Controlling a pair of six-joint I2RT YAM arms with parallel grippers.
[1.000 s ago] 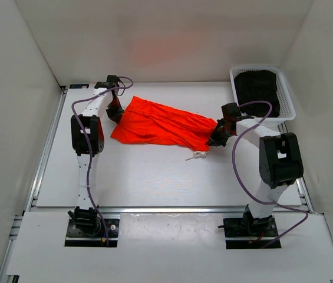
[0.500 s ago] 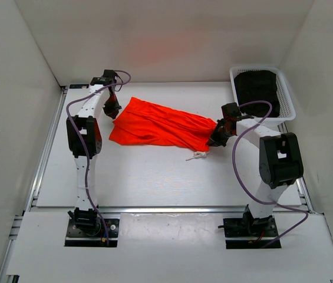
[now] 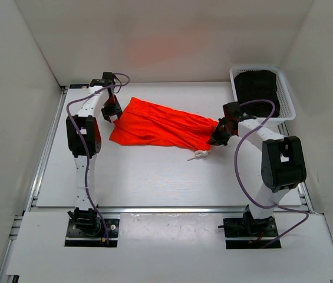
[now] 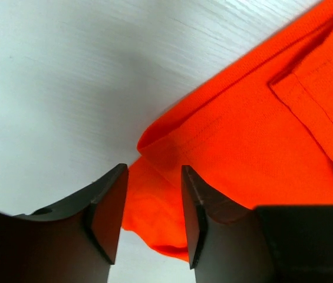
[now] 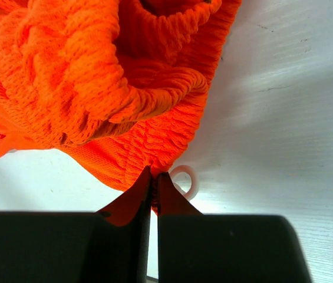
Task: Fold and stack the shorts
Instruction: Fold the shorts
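Orange shorts [image 3: 160, 124] sprawled mid-frame, top view. Soft, light, floppy mesh; likely best pinched at hem [image 4: 172, 127] or elastic waistband [image 5: 154, 100]. Left gripper [image 3: 112, 113] half-parted, gripping nothing, over hem. Right gripper [image 3: 215, 138] clamped on waistband.

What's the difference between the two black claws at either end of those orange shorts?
The left gripper has its jaws apart and clamps nothing, while the right gripper has its jaws pressed together on cloth. The left gripper sits at the flat hemmed end of the orange-red fabric shorts, whereas the right gripper pinches their gathered elastic waistband end. Both are black, two-fingered and low over the same garment.
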